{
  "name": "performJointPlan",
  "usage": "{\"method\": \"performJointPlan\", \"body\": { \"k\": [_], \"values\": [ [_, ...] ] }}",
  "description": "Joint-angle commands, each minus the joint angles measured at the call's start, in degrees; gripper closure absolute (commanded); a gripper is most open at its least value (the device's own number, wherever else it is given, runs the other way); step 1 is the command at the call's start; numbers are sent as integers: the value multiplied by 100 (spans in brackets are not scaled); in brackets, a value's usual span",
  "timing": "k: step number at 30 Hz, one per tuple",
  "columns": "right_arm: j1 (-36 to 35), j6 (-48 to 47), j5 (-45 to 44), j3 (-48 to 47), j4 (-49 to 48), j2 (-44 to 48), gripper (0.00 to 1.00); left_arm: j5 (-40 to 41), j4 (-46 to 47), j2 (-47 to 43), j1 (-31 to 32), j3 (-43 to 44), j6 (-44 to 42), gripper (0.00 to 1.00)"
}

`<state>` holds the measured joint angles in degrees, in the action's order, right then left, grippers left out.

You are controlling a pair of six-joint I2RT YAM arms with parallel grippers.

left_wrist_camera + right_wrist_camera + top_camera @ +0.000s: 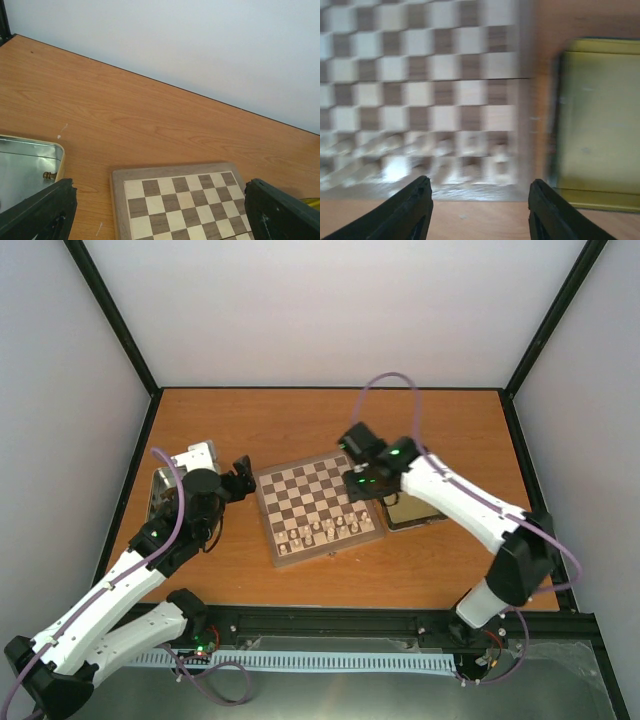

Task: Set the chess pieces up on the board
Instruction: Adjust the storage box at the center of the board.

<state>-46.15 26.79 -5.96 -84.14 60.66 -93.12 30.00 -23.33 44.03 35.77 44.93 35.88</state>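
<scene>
The board (318, 502) lies at the middle of the table. Several cream chess pieces (322, 531) stand along its near rows, and they show as blurred shapes (420, 150) in the right wrist view. My left gripper (240, 480) hangs open just off the board's left edge. Its fingers (40, 210) stand wide, with only the board's far corner (180, 200) between them. My right gripper (362, 483) is over the board's right edge. It is open (480, 210) and holds nothing. That view is smeared by motion.
A gold tin (412, 510) sits right of the board and shows large (597, 125) in the right wrist view. A silver tray (160, 495) lies on the left under my left arm. One dark brown piece (49, 175) lies inside the tray by its rim (59, 150). Black frame posts edge the table.
</scene>
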Motion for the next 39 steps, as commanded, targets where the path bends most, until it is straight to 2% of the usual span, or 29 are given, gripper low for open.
{"method": "performJointPlan", "body": {
  "k": [1, 4, 8, 10, 14, 16, 19, 25, 30, 35, 39],
  "values": [
    [1002, -235, -450, 979, -648, 568, 43, -202, 77, 62, -26, 85, -94, 7],
    [1669, -889, -916, 1284, -897, 523, 31, -308, 121, 205, -26, 124, -124, 7],
    [2240, -2007, -1534, 1180, -1188, 73, 12, -400, 123, 389, -27, 262, -171, 7],
    [2362, -2656, -1602, 1118, -1543, -179, 9, -451, 145, 456, -26, 289, -206, 7],
    [2451, -4166, -968, 928, -2182, -689, 8, -513, 147, 587, -26, 368, -278, 7],
    [2482, -4803, -598, 834, -2333, -899, 10, -483, 108, 622, -26, 397, -299, 7],
    [2552, -5358, -634, 631, -2590, -1189, 11, -426, 75, 616, -26, 383, -301, 7],
    [2867, -5832, -472, 114, -2535, -1799, 12, -418, 46, 695, -26, 358, -268, 7],
    [3061, -6121, 426, -415, -1909, -2299, 21, -438, 41, 901, -26, 439, -259, 7],
    [3170, -5745, 599, -833, -1538, -2544, 37, -494, 17, 1045, -26, 490, -159, 7],
    [3376, -4925, 264, -837, -1569, -2560, 48, -594, 4, 1065, -26, 476, -80, 7]
  ]
}}
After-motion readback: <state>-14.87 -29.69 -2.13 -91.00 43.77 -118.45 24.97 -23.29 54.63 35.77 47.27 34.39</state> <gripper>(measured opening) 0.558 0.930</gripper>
